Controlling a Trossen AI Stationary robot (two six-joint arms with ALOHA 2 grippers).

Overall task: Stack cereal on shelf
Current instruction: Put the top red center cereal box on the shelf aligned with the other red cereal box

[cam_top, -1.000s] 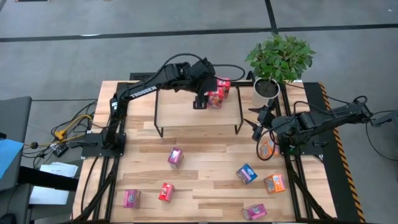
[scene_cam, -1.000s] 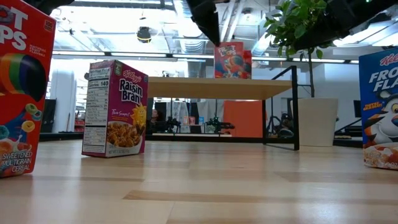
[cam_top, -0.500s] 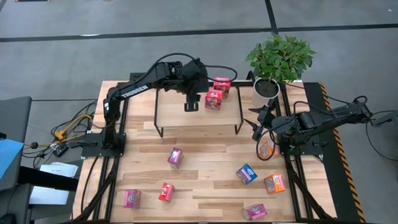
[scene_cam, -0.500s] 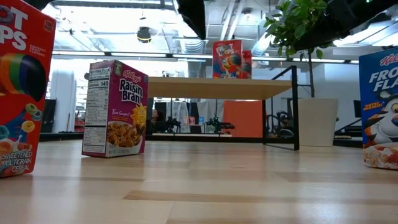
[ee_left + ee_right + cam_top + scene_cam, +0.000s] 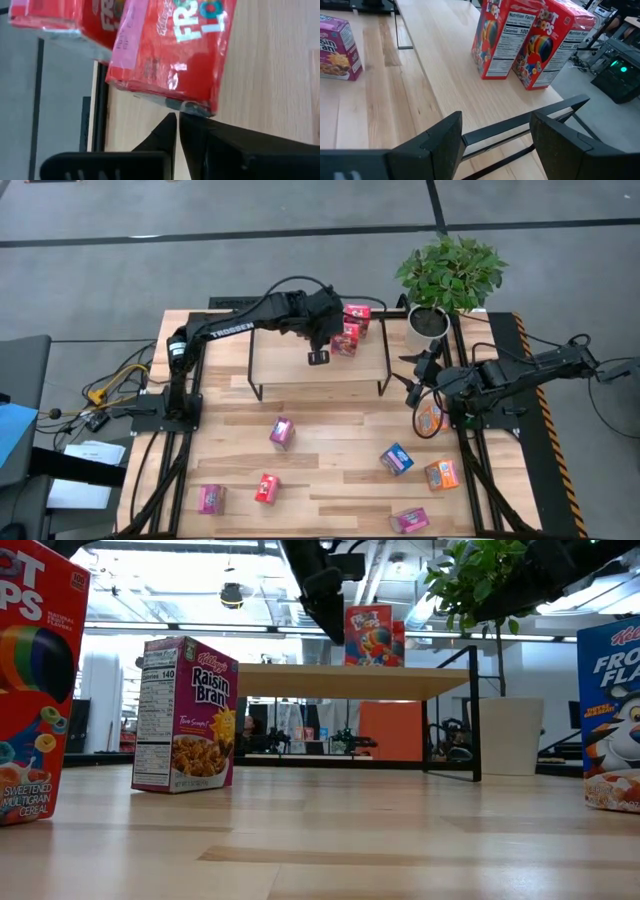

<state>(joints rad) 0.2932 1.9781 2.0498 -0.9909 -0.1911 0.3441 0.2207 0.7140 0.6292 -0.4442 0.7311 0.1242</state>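
Note:
Two red cereal boxes (image 5: 350, 330) stand on the shelf's wooden board (image 5: 290, 360) near its far right corner. They also show in the low view (image 5: 372, 635). My left gripper (image 5: 319, 356) is shut over the board, just left of the nearer red box (image 5: 170, 50). Its fingertips (image 5: 172, 125) stand at that box's lower edge. My right gripper (image 5: 412, 384) hangs open and empty (image 5: 495, 120) at the table's right side, beside an orange box (image 5: 430, 418). Several more boxes lie on the tabletop. My left gripper's shut fingertips (image 5: 172, 125) point steeply down from the table's left at the nearer red box's bottom edge (image 5: 185, 106). I cannot tell whether they touch it. The box stands upright on the shelf board.
Loose on the table are magenta boxes (image 5: 282, 432) (image 5: 210, 498) (image 5: 409, 520), a red box (image 5: 266, 488), a blue box (image 5: 396, 459) and an orange box (image 5: 441, 474). A potted plant (image 5: 445, 280) stands at the far right, beside the shelf.
My left gripper has drawn back toward the table's left, away from the nearer red box. It has then come back toward the box and a little toward the near edge. The red boxes stay upright on the shelf. My right arm has kept still.

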